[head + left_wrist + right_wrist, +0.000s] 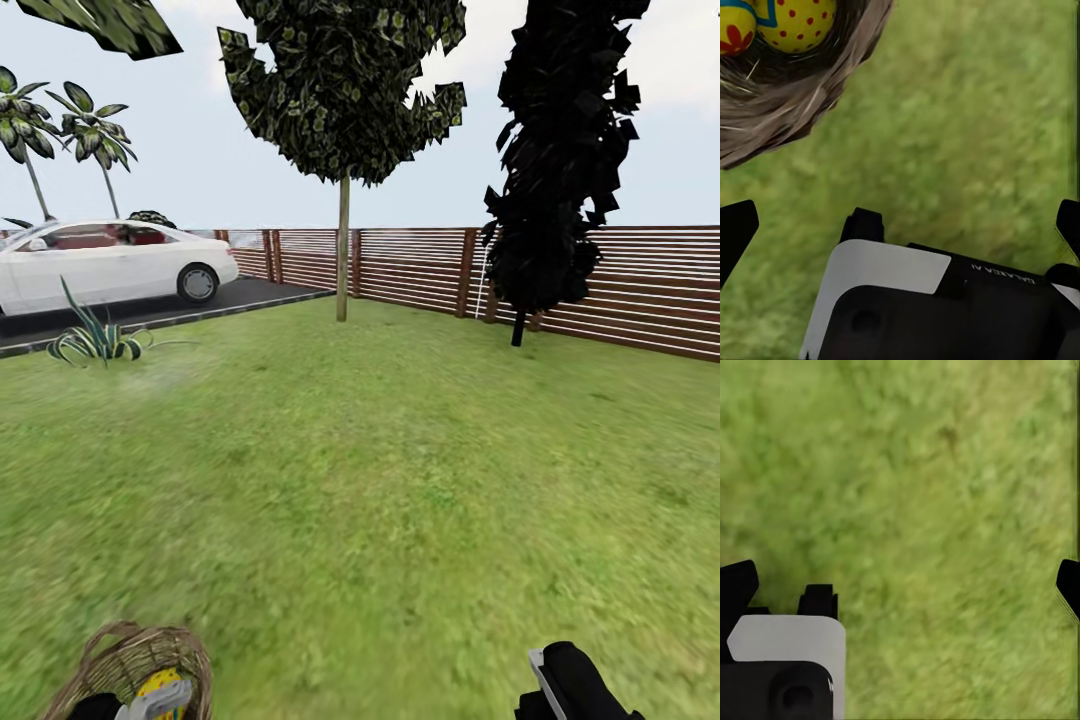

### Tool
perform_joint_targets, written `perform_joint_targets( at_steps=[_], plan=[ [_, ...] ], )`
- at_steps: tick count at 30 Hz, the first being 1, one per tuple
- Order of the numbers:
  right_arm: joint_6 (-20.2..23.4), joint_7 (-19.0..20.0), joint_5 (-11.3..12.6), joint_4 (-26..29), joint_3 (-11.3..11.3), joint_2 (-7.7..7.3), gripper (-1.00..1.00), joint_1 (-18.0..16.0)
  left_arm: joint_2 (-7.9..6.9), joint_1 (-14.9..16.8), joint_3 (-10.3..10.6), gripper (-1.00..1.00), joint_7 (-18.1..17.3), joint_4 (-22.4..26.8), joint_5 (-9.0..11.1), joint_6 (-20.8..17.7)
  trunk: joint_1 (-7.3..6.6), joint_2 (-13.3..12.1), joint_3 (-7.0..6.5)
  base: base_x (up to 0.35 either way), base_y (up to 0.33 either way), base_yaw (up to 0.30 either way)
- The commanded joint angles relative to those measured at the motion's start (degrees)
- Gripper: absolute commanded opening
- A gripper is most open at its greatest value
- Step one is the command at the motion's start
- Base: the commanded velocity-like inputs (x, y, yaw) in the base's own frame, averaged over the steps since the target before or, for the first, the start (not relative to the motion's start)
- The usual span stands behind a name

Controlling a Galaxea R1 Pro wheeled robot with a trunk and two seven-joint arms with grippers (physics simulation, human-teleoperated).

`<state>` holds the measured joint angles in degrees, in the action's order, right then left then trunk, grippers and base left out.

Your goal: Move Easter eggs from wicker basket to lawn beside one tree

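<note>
A home garden: lawn (400,480), slat fence (640,290), trees (343,90), parked car (100,262).

Open yard under pale, hazy sky w/ thin cloud; flat daylight, no strong shadows. Short green grass (400,480) fills the foreground, slightly blurred. A brown horizontal-slat fence (640,290) runs along the back & right. In front of it, centre: a slim-trunked leafy tree (343,100); to its right, a tall narrow black cypress (560,170). At left, a white car (100,262) is parked on dark tarmac (150,310), two palms (60,130) behind it. A spiky striped-leaf plant (95,340) sits at the tarmac's edge.
</note>
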<state>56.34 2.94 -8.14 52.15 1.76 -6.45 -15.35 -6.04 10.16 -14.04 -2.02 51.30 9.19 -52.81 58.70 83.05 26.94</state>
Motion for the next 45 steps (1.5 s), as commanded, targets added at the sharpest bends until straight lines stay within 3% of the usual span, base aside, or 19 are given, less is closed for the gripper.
perform_joint_targets(
  at_steps=[1,26,37,45],
  plan=[
    [0.26,0.31,-0.48,0.06,0.18,-0.05,1.0,-0.03,0.02,0.03,-0.11,1.0,-0.17,0.04,0.04,-0.27,0.03,0.03,0.07,0.325,-0.028,0.0],
    [0.26,0.31,-0.56,-0.03,0.46,0.04,1.0,-0.03,0.06,0.03,-0.22,1.0,-0.24,0.11,0.19,-0.27,0.03,0.03,0.07,0.256,0.031,0.0],
    [0.26,0.29,-0.71,-0.11,0.83,0.04,1.0,-0.03,-0.16,0.03,-0.53,1.0,-0.48,0.25,0.22,-0.27,0.03,0.03,0.07,0.032,-0.008,0.0],
    [0.26,0.3,-0.61,-0.12,0.68,0.04,1.0,-0.03,-0.3,0.03,-0.7,1.0,-0.51,0.5,0.22,-0.29,1.79,3.24,1.5,0.0,0.0,0.0]
  ],
)
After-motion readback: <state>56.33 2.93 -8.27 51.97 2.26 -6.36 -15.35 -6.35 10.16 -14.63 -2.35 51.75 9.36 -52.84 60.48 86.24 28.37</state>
